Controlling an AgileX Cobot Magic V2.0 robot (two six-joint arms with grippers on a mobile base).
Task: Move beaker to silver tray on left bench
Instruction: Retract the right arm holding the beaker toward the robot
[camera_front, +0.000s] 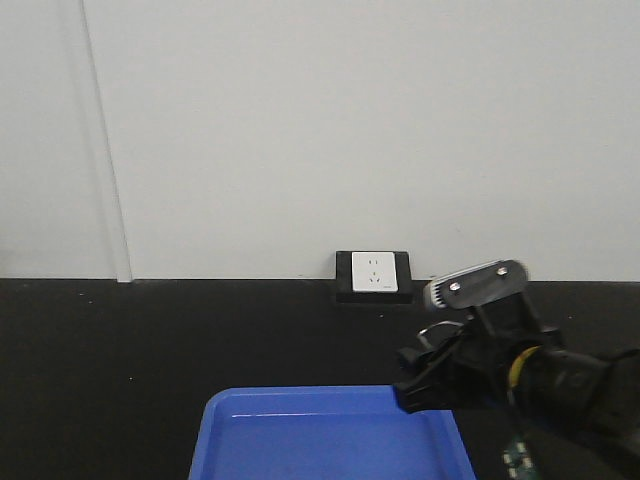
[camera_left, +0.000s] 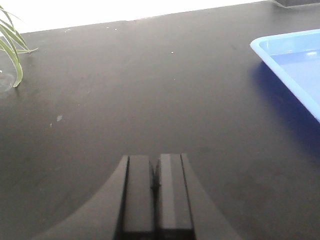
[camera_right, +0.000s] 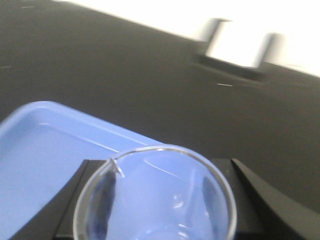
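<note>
My right gripper (camera_right: 160, 172) is shut on the beaker (camera_right: 160, 200), a small clear glass with a round rim and a spout at its upper left. It holds the beaker over the near right corner of a blue plastic tray (camera_right: 45, 150). In the front view the right gripper (camera_front: 432, 378) hangs at the tray's right far corner. My left gripper (camera_left: 155, 172) is shut and empty, low over bare black worktop. The silver tray and the left bench are out of view.
The blue tray (camera_front: 330, 440) lies at the front of a black worktop (camera_front: 150, 340) whose white wall has a socket (camera_front: 372, 272). Green plant leaves (camera_left: 12, 50) show at the far left of the left wrist view.
</note>
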